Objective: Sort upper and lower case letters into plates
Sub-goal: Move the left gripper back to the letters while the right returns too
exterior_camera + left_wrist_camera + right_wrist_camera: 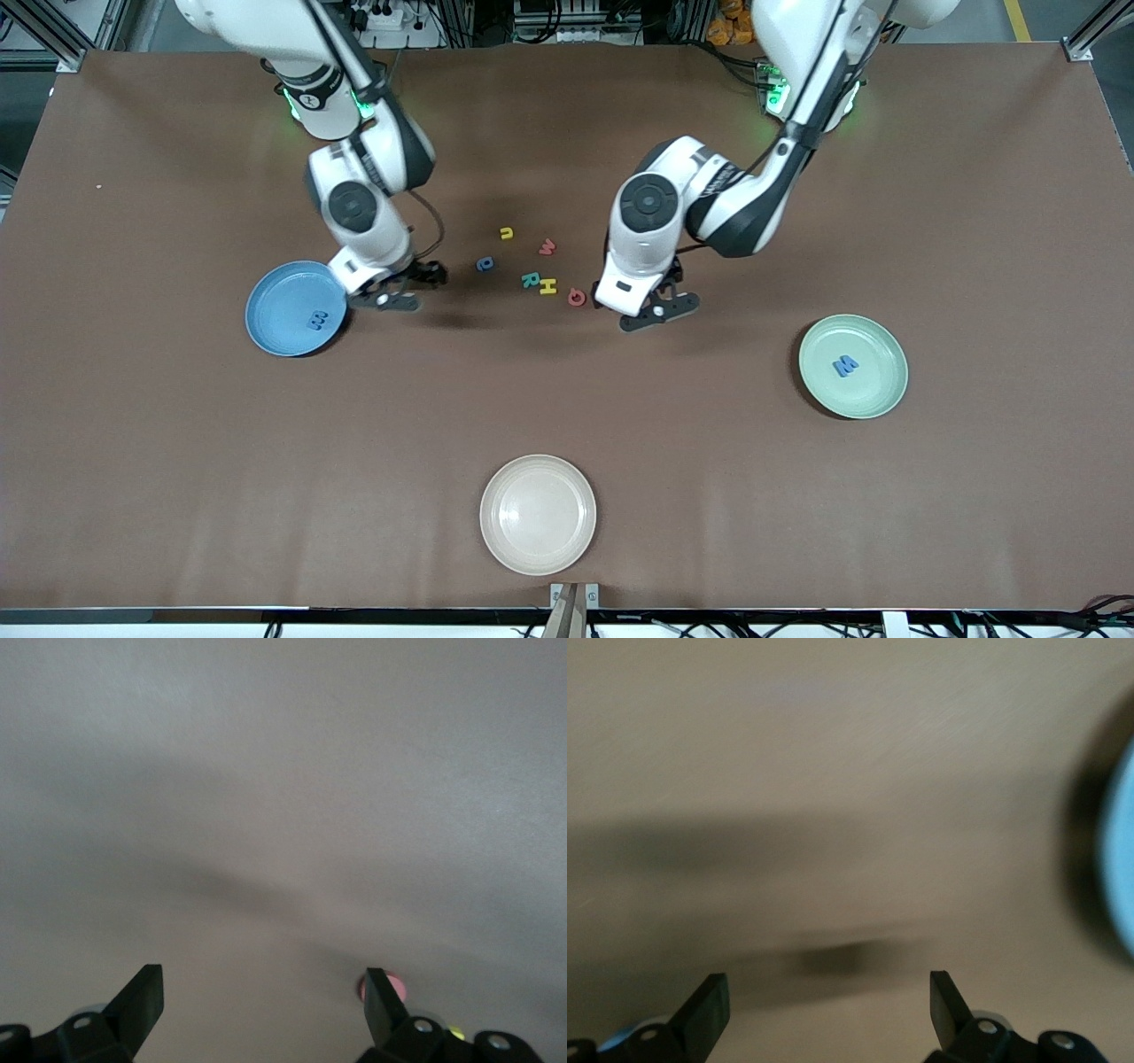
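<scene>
My right tool (409, 288) is hanging wide open and empty, just beside the blue plate (276, 321), which is carrying a blue letter (318, 320). My left tool (660, 310) is also gaping with nothing in it, well above the bench (177, 461) next to the coral Q (577, 297). The other loose letters (529, 266) are lying between the two tools. The green plate (873, 390), toward the left arm's end, is holding a blue M (846, 364). A cream plate (538, 514) is sitting nearest the camera.
</scene>
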